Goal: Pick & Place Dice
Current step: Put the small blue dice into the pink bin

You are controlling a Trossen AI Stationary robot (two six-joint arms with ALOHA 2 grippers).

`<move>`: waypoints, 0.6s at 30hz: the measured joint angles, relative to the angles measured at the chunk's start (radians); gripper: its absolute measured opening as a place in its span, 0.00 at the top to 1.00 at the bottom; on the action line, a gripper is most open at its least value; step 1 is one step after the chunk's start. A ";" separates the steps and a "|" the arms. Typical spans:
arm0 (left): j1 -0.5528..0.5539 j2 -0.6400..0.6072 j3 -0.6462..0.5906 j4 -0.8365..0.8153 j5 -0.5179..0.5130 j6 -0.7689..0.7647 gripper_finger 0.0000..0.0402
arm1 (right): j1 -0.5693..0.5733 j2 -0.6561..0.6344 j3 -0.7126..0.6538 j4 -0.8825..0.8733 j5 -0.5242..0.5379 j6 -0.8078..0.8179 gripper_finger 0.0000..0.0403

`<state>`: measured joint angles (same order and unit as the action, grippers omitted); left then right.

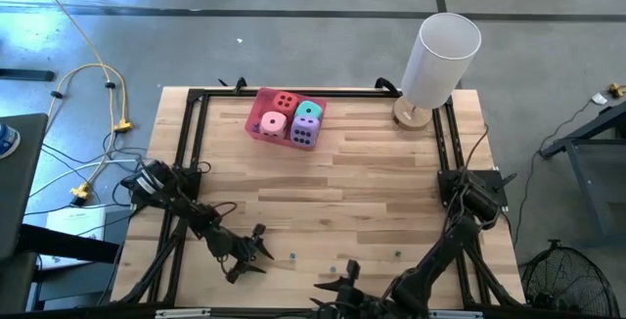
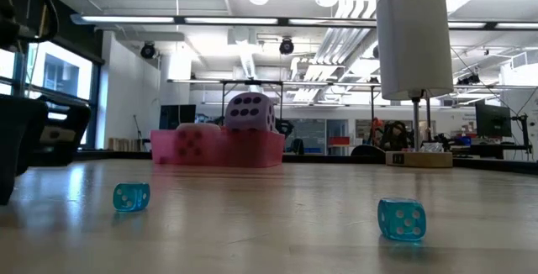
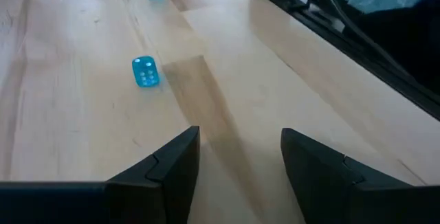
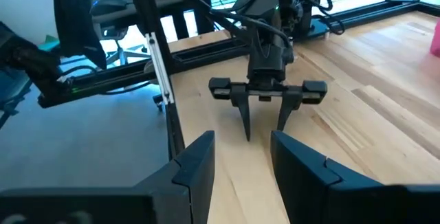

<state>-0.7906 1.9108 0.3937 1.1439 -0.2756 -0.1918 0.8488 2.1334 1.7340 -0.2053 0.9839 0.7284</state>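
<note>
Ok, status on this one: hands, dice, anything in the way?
Left hand and right hand both open, empty, at the table's near edge, left low, right raised. Four big dice sit in the pink tray; small blue dice loose on the wood. Nothing in the way.

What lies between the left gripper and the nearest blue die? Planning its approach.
Bare wood only, in the left wrist view: nothing between the open left gripper and the blue die.

Table (image 1: 372, 192): pale wood planks, smooth, satin finish, grain visible. Small blue dice (image 2: 401, 219): translucent glossy plastic. Tray (image 1: 256, 123) at 12 o'clock: pink plastic, matt; large dice (image 1: 306, 131) inside look soft and matt. Lamp shade (image 1: 442, 60) at 1 o'clock: matt white. Left gripper (image 3: 237, 165) fingers (image 3: 172, 165): matt black plastic.
</note>
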 joint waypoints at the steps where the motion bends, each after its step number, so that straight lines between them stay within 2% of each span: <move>1: 0.000 0.010 0.001 0.017 0.000 -0.005 0.51 | -0.005 0.000 0.000 0.000 -0.004 0.000 0.67; 6: 0.031 0.037 0.019 0.065 -0.009 0.016 0.51 | -0.021 0.000 0.000 -0.002 -0.050 0.000 0.67; 18: 0.104 0.102 0.066 0.079 -0.024 0.072 0.51 | -0.020 0.000 0.000 -0.023 -0.051 0.007 0.67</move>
<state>-0.6865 2.0132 0.4597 1.2225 -0.3000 -0.1200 0.8288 2.1334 1.7340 -0.2283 0.9329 0.7357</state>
